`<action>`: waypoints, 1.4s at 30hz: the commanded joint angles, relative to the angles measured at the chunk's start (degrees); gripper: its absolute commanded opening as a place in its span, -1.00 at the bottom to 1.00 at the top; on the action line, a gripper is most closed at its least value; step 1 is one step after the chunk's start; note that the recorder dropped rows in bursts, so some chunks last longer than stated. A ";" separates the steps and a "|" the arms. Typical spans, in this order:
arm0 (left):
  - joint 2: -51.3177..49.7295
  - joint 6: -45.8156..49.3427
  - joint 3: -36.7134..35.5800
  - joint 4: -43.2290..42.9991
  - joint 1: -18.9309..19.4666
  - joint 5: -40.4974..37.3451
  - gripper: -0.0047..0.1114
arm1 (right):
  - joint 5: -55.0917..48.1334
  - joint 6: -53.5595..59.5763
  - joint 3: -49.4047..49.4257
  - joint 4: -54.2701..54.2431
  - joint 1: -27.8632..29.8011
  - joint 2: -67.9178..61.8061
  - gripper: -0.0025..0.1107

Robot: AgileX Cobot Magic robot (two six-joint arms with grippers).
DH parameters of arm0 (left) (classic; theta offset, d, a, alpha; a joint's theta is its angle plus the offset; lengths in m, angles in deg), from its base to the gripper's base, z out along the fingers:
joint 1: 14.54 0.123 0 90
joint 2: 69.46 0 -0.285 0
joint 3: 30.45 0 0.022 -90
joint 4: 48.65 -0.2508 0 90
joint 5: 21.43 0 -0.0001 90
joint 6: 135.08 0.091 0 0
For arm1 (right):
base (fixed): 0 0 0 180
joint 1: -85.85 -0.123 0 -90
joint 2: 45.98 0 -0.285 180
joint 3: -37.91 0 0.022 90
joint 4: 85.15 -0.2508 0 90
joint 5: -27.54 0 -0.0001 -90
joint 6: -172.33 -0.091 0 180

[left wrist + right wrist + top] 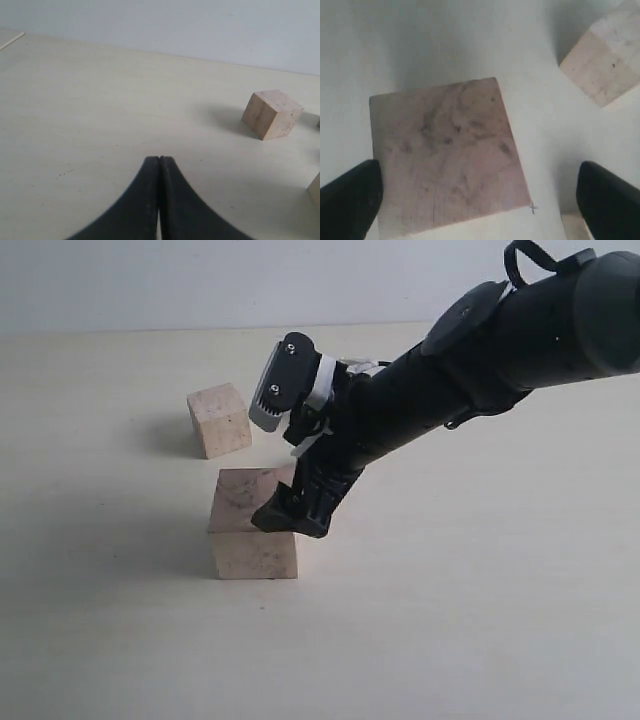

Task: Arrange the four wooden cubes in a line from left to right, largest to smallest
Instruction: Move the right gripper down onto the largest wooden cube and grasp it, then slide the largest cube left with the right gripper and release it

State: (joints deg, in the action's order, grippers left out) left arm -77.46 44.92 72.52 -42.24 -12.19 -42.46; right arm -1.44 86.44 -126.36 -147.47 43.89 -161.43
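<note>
Two of the four wooden cubes show in the exterior view: a large cube (pixel 250 525) at the centre and a smaller cube (pixel 218 418) behind it to the left. My right gripper (pixel 295 505) reaches across and sits at the large cube's right top edge. In the right wrist view the right gripper (pixel 480 180) is open, its fingers (pixel 350 200) spread on either side of the large cube (pixel 445 155). The smaller cube (pixel 605 60) lies apart. My left gripper (pixel 159 159) is shut on nothing above bare table, with a cube (pixel 272 114) further off. The other cubes are mostly hidden.
A pale corner of another block (pixel 572 225) peeks in beside the right finger. A beige block edge (pixel 316 190) shows at the border of the left wrist view. The pale table (pixel 450 620) meets a white wall (pixel 200 280) at the back.
</note>
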 commanded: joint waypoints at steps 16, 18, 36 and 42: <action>0.21 0.00 -0.19 0.29 -0.33 0.29 -0.92 | -7.30 12.35 -4.13 -8.58 -0.07 -7.38 0.89; 0.21 0.00 -0.19 0.29 -0.33 0.29 -0.92 | -7.58 12.35 -4.70 -8.58 -0.07 -8.56 0.89; 0.21 0.00 -0.19 0.29 -0.33 0.29 -0.92 | -12.90 10.24 -18.30 -2.04 -0.07 -9.89 -0.96; 0.21 0.00 -0.19 0.29 -0.33 0.29 -0.92 | -14.86 9.27 -23.16 -1.64 -2.82 -14.27 -0.96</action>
State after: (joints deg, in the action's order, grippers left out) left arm -77.46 44.92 72.52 -42.24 -12.19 -42.46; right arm -14.66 96.08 -147.73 -148.60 42.85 -174.30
